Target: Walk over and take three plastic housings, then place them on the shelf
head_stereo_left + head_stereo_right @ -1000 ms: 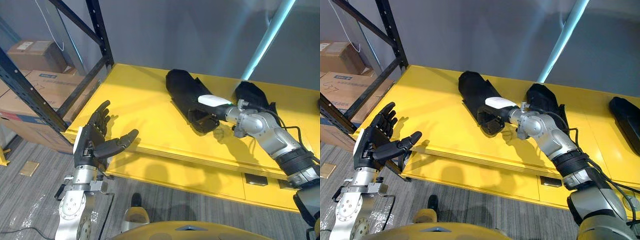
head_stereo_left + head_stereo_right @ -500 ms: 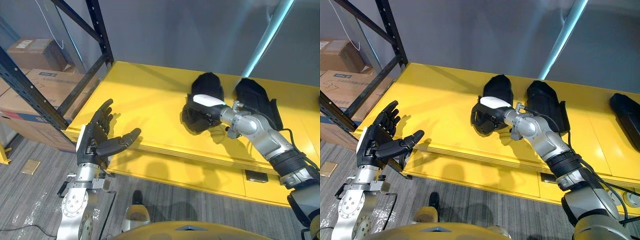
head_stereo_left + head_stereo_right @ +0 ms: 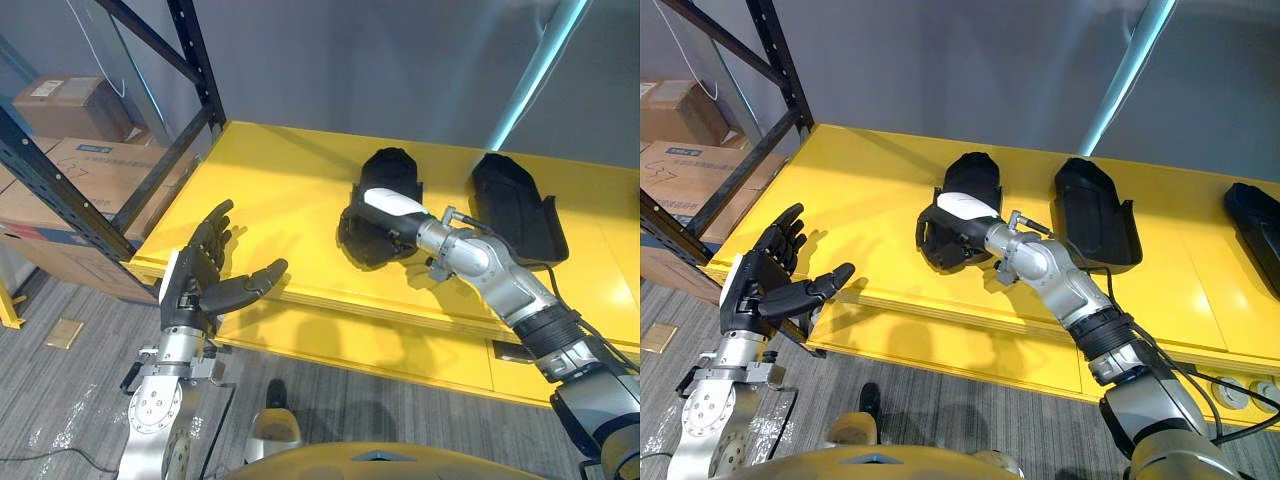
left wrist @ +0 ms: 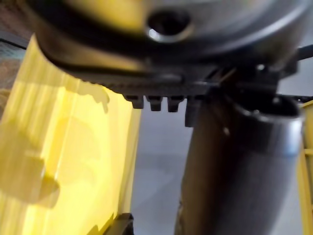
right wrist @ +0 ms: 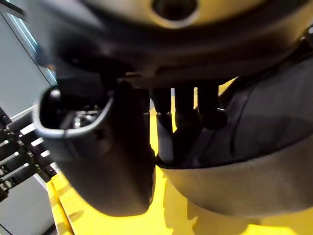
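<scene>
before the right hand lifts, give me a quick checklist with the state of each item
1. Right hand gripping the housing: ok, thumb over its rim, fingers curled inside.
2. Housing lifted off the yellow surface: not yet.
3. Second housing apart from the gripped one: ok, bare yellow between them.
4. Third housing located: ok, at the surface's right end.
5. Left hand free: ok, open, holding nothing, at the front edge.
6. All three housings taken: not ok, one gripped, two lying loose.
</scene>
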